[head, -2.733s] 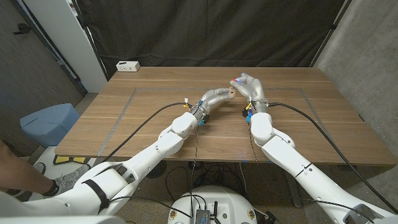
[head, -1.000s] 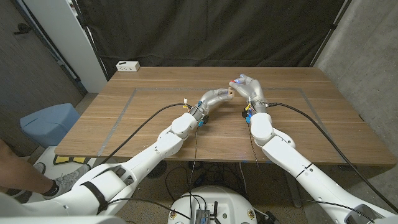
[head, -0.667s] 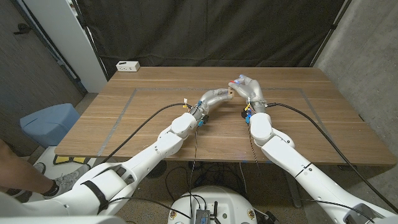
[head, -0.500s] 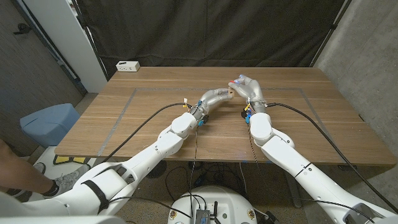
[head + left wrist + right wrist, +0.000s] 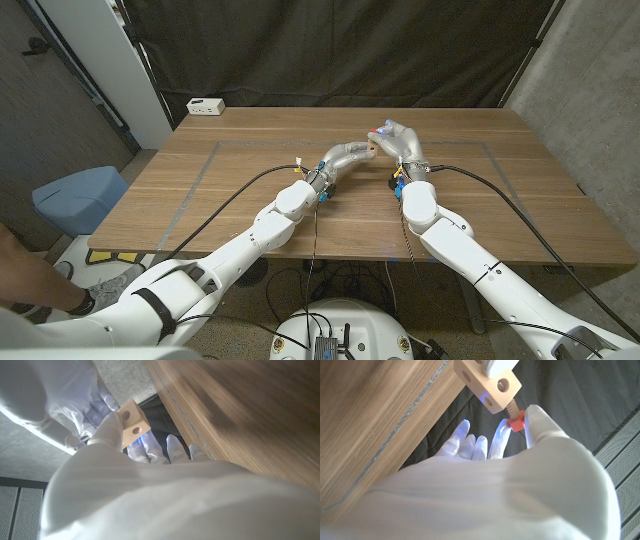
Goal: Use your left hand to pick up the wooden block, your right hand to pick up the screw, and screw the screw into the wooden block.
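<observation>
The wooden block is held up above the middle of the wooden table, between the two hands. It is a pale block with round holes in its faces, also seen in the left wrist view. The screw, with a tan threaded shaft and a red head, has its shaft tip entering one face of the block, the head standing just off that face.

The left hand grips the block at its other end, holding it between the thumb and fingertips. The right hand pinches the screw's red head between the thumb and a fingertip, the other fingers spread beside it. Both arms reach in from the near edge, and the two hands almost touch.

At the table's far left corner lies a small white box.
</observation>
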Robot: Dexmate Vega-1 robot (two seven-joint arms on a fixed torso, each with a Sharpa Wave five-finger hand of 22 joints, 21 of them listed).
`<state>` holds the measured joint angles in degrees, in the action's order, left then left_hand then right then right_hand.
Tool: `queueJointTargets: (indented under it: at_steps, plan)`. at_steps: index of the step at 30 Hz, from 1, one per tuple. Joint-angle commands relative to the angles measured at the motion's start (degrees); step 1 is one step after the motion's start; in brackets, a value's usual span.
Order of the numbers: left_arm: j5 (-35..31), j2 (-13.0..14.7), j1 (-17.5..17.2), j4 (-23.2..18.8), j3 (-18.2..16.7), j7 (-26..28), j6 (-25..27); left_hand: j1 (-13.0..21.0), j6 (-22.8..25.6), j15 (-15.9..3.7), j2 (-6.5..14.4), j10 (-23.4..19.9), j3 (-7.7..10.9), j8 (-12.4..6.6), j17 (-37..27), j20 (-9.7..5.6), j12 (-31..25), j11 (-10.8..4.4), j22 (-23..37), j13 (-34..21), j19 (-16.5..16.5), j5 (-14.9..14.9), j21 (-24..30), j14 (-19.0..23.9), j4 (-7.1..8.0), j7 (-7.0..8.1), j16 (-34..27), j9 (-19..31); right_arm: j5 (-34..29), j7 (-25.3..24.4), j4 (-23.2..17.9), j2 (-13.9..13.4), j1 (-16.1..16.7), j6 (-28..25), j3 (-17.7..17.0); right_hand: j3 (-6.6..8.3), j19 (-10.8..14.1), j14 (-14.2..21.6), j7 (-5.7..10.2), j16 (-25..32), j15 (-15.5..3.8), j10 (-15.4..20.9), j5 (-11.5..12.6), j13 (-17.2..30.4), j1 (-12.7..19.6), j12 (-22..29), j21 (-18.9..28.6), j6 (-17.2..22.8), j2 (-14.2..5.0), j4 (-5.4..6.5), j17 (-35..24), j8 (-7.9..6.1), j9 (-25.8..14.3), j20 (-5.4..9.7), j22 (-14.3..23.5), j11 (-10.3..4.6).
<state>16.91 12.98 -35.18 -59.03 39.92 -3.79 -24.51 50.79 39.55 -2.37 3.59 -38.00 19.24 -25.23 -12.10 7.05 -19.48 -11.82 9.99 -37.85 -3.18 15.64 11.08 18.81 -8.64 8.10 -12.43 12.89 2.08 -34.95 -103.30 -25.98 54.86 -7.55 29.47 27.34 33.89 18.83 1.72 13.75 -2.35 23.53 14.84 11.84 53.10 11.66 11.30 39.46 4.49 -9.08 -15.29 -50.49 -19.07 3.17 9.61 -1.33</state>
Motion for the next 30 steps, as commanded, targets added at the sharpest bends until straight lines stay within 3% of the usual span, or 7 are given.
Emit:
queueJointTargets:
  at_steps: [1, 30]
  plan:
    - [0.11, -0.03, 0.08, 0.08, 0.10, -0.22, 0.18, -0.18, 2.83, -3.54, 0.54, -0.46, 0.48, -0.33, -0.18, 0.28, -0.01, 0.10, 0.18, -0.32, 0.17, 0.27, 0.18, 0.49, -0.01, -0.17, -0.05, 0.15, 0.11, 0.31, 0.19, -0.42, -0.04, 0.20, -0.21, -0.35, -0.36, 0.12, 0.04, -0.32, -3.98, -0.10, 0.41, 0.20, 0.31, -0.12, -0.24, 0.02, -0.60, -0.05, -0.08, -0.28, -0.14, 2.97, 0.19, -0.18]
    - [0.36, 0.00, -0.08, -0.29, 0.10, -0.30, 0.65, -0.24, 2.81, -3.59, 0.54, -0.45, 0.48, -0.25, -0.18, 0.24, 0.10, 0.23, 0.18, -0.45, 0.13, 0.26, 0.19, 0.50, 0.01, -0.13, -0.03, 0.17, 0.13, 0.66, -0.18, -1.27, 0.55, 0.59, -0.49, -0.43, -0.45, 0.10, 0.12, -0.43, -3.98, -0.11, 0.63, 0.20, 0.35, -0.11, -0.22, 0.24, -0.67, -0.11, -0.03, -0.73, -0.13, 2.93, 0.19, -0.18]
